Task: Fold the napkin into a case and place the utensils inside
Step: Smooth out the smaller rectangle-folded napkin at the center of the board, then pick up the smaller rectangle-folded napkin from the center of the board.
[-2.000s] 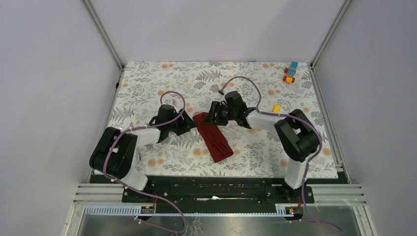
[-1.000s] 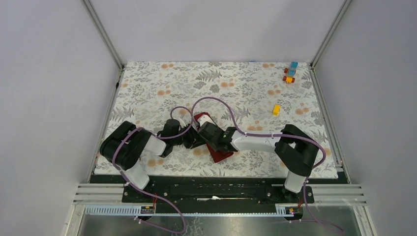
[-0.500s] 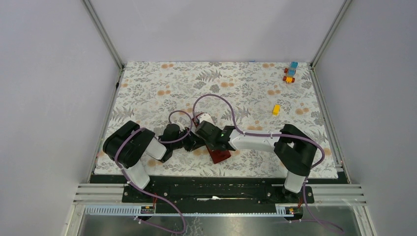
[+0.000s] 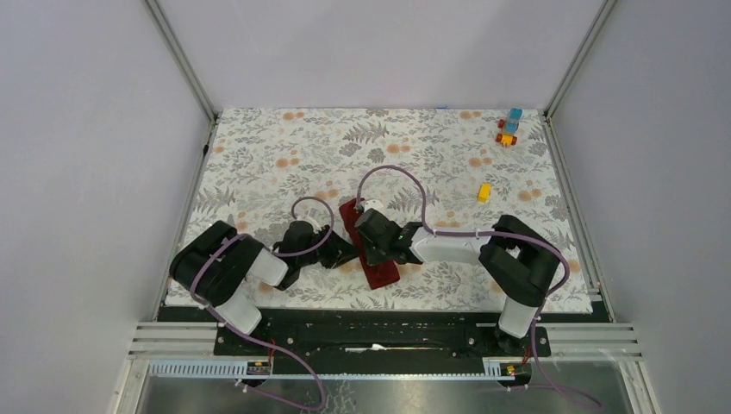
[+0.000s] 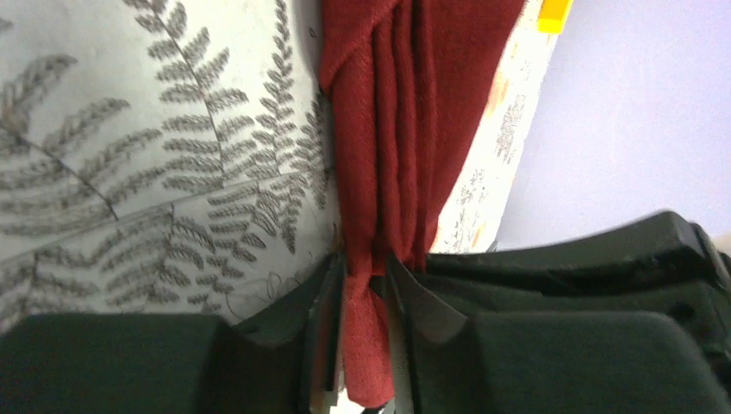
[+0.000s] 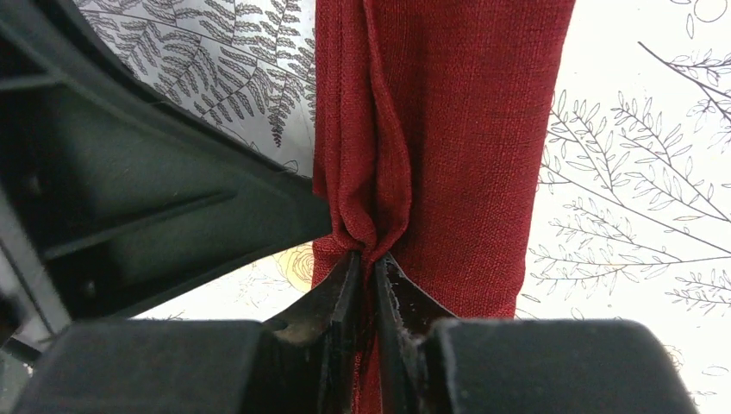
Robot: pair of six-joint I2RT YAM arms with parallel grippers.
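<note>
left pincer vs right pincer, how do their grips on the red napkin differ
The left pincer is opening around a fold of the napkin, its fingers visibly apart; the right pincer nips a thin pleat, fingers almost touching. Cloth ahead of the left pincer runs in several long folds; ahead of the right pincer it lies mostly flat with one pucker. Only the right one is shut on the napkin.

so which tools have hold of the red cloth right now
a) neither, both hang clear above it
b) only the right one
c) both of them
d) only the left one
b: the right wrist view shows a bunched fold of the napkin pinched tight, while the left tool's fingers are apart and opening.
</note>
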